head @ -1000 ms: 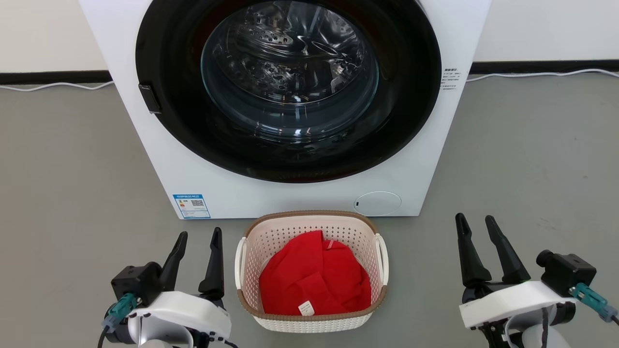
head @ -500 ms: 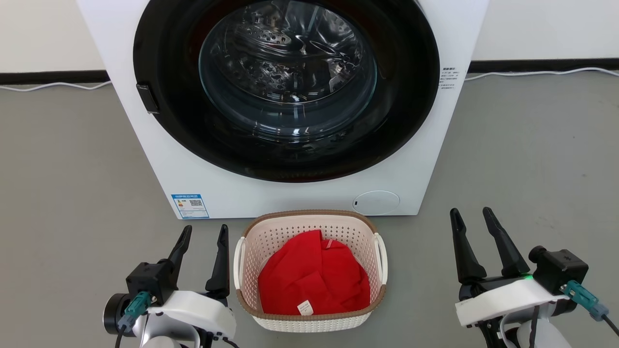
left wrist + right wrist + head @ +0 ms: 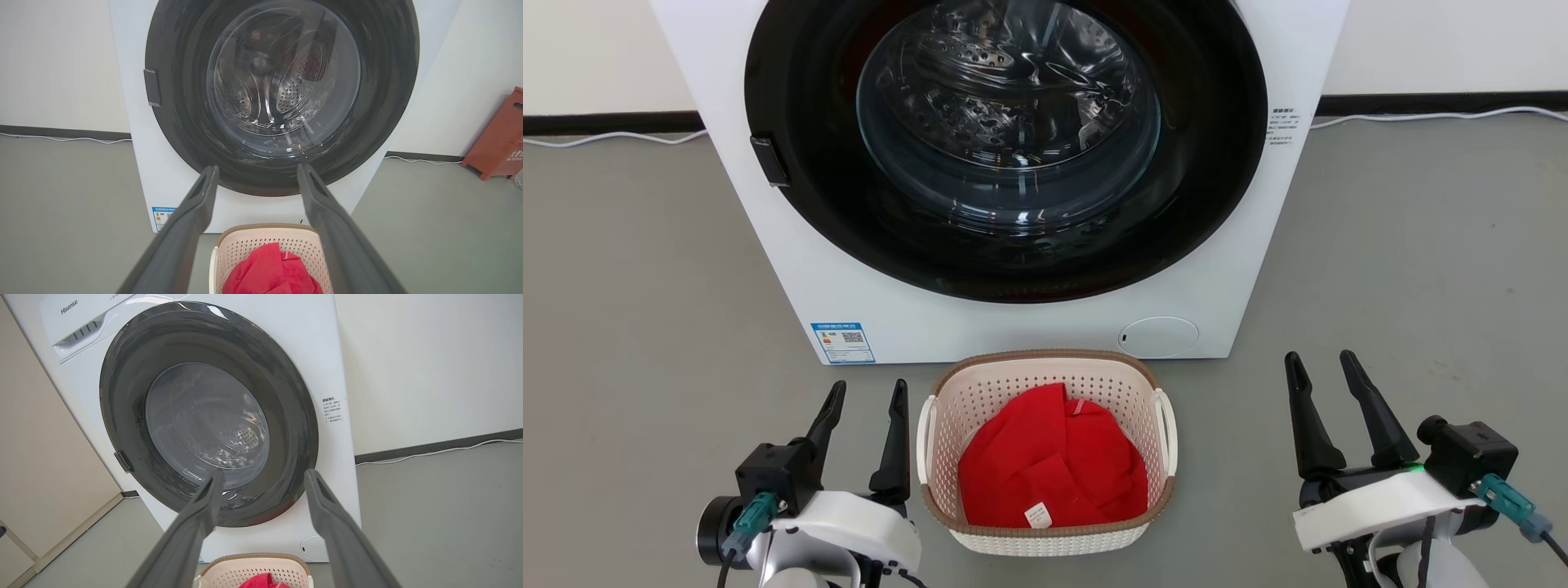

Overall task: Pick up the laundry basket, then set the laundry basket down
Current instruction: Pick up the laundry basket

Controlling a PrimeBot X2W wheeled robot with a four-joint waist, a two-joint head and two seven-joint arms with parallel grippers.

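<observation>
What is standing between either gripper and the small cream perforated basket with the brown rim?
Nothing visible. The open left gripper sits just beside the left white loop handle of the cream-white perforated plastic laundry basket; the open right gripper is farther off, with only bare grey floor between.

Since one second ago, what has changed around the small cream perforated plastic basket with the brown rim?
The left gripper moved a little toward the cream perforated laundry basket; the right gripper crept slightly inward. Both stay open, holding nothing. The basket, with its red cloth, still sits on the grey floor before the white washing machine; the scene's slight upward shift is the camera's.
</observation>
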